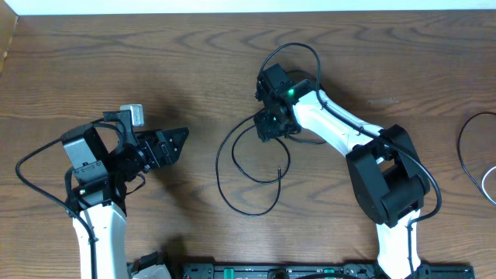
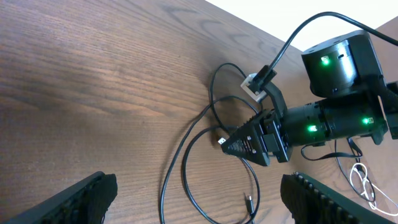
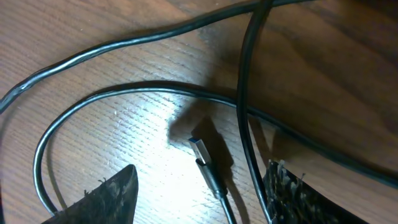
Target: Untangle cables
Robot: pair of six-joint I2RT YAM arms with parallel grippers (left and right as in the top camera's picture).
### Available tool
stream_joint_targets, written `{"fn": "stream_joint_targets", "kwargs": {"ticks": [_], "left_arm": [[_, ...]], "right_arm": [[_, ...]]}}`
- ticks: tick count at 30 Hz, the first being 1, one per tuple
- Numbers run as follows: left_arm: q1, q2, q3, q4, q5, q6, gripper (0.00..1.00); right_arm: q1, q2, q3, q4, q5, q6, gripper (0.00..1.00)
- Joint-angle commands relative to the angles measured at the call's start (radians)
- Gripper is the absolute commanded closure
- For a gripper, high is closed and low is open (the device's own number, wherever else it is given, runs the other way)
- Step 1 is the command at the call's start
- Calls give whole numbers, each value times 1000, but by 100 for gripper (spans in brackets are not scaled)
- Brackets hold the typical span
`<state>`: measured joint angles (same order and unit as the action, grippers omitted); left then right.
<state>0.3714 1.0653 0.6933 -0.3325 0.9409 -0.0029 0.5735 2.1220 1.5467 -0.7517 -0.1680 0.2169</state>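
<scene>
Wood-grain table [image 1: 116,62], black cables [image 3: 240,93] looped centre, left pincer [image 1: 177,146] released, right pincer [image 3: 202,186] released

Brown wood-grain surface [image 1: 155,62], matt with a faint sheen.
The black cables [image 3: 149,89] look smooth and slightly glossy, one plug [image 3: 200,148] tipped in shiny metal; the right hand [image 3: 202,193] has rough, matt black pads [image 3: 115,190].

desk [image 1: 155,62] | cables [image 1: 248,174] looped on it at centre | right hand [image 1: 271,125] over the loops' far side, plug end [image 3: 200,148] below, between its fingers [image 3: 112,193] | left hand [image 1: 177,142] well left, apart | more cables [image 1: 474,151] at right edge
</scene>
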Motion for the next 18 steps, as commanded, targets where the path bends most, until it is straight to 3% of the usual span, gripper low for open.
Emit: {"fn": "stream_joint_targets", "kwargs": {"ticks": [1,8,18], "left_arm": [[5,-1,-3,1,17,10,10],[5,-1,-3,1,20,9,10],[5,-1,-3,-3,20,9,11]], "right_arm": [[3,5,-19,2,-37,14,38],[3,5,-22,44,-178,-35,36],[2,12,-24,56,-208,-58,31]]}}
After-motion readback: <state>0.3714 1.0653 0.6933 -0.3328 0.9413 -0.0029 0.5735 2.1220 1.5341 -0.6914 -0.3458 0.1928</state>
